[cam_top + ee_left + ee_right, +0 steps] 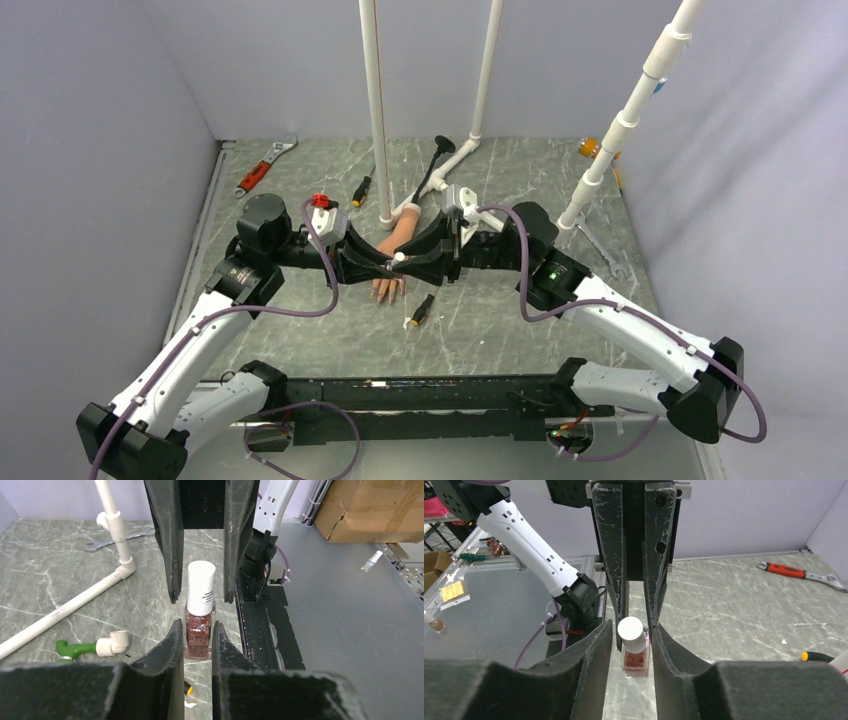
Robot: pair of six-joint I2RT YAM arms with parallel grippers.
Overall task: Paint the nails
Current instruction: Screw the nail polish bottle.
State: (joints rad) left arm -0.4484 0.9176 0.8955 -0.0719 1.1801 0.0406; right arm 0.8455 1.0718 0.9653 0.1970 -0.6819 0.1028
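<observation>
A glass bottle of glittery red nail polish (199,635) with a white cap (201,587) hangs above the table. My left gripper (197,625) is shut on the glass body. My right gripper (632,626) faces it, open, with its fingers on either side of the cap (631,632) and a narrow gap still showing. In the top view both grippers (385,265) (412,262) meet over the peach mannequin hand (402,232), which lies flat with its fingers (388,290) toward the near edge. The nails are too small to make out.
White PVC pipes (375,110) rise behind the hand. A red-handled wrench (262,172) lies back left and a silver wrench (602,250) lies right. Small yellow-tipped tools (423,310) (361,188) lie close to the hand. A black-handled tool (437,160) lies behind it.
</observation>
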